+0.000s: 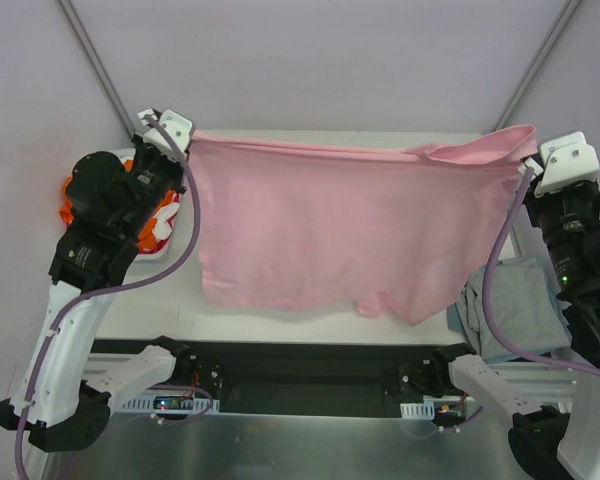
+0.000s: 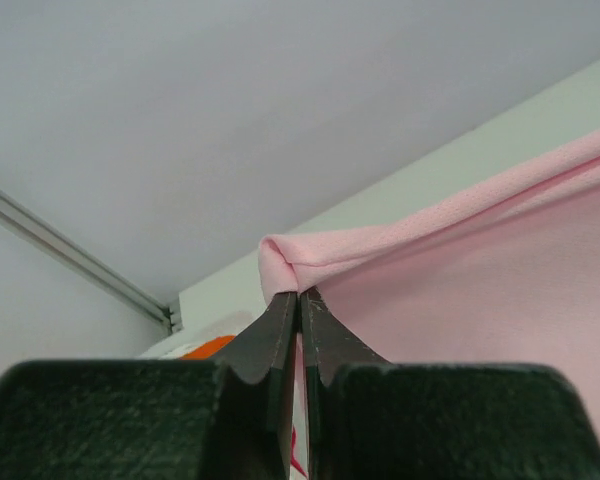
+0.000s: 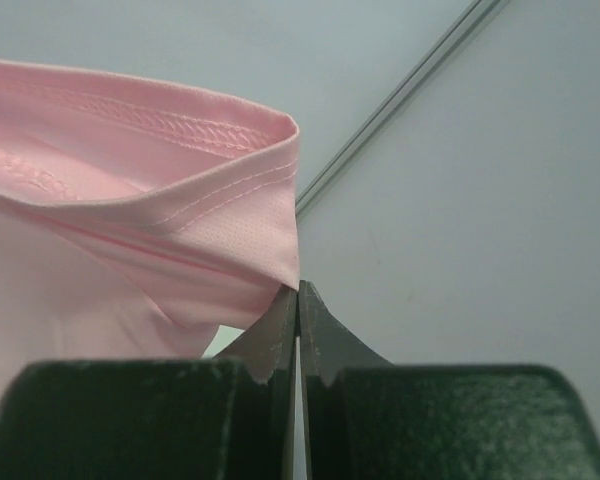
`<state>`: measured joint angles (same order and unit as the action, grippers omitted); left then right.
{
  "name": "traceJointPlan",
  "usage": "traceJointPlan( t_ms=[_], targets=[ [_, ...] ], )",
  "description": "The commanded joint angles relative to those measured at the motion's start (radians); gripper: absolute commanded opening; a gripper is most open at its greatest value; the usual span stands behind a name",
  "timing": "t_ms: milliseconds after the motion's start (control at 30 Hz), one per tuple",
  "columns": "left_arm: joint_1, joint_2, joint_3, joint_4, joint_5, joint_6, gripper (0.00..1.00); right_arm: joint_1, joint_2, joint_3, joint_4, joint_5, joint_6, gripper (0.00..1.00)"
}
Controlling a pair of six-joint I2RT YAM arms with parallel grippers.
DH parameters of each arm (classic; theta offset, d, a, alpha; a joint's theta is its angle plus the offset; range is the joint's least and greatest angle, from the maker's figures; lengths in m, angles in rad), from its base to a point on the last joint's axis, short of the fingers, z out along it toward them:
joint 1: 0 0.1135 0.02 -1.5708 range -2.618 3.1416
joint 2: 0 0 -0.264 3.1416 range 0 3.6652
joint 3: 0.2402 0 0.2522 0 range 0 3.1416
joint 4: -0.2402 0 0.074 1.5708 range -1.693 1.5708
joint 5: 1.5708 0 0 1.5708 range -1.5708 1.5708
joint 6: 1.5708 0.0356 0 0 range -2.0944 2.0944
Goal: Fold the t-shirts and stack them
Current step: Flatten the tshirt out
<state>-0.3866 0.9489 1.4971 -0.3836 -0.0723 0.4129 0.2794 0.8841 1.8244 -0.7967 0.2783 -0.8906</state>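
Orange shirt [image 1: 68, 208]: bunched at the far left of the desk [image 1: 150, 300], partly hidden under the left arm.
Left pincer [image 1: 183, 140]: closed tight on a folded corner of the pink shirt [image 1: 320, 230]; the wrist view shows cloth pinched right at the tips [image 2: 298, 300].
Pink shirt: held up by two corners and spread across the middle of the desk, with its lower edge close to the arm bases. I cannot tell whether it rests on the surface.
Right pincer [image 1: 533, 165]: closed on the opposite corner, just beside a stitched hem [image 3: 298, 295].
Grey-blue shirt [image 1: 525, 300]: lying folded at the right, partly under the pink one's lower corner.
Risk: both grips look shallow, so a hard pull apart could slip a corner free. The right side sags and wrinkles, so laying it down could trap a crease or catch the grey-blue shirt.
Direction: the held edge runs left to right and is the long axis. The body falls from it toward the near edge.
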Motion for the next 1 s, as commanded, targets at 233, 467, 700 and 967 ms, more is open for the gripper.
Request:
traceJointPlan(
  t_ms=[233, 467, 700, 967],
  targets=[
    [0.026, 0.117, -0.061, 0.106, -0.129, 0.081, 0.0, -0.031, 0.091, -0.069, 0.073, 0.078, 0.012, 0.01],
    [0.032, 0.266, 0.02, 0.212, -0.207, 0.083, 0.0, -0.031, 0.246, 0.005, 0.134, 0.114, -0.011, 0.01],
    [0.06, 0.405, 0.207, 0.222, -0.256, 0.027, 0.0, -0.034, 0.388, 0.192, 0.136, 0.162, -0.04, 0.01],
    [0.071, 0.343, 0.224, 0.221, -0.233, 0.015, 0.0, -0.031, 0.337, 0.224, 0.1, 0.148, -0.039, 0.01]
  ],
)
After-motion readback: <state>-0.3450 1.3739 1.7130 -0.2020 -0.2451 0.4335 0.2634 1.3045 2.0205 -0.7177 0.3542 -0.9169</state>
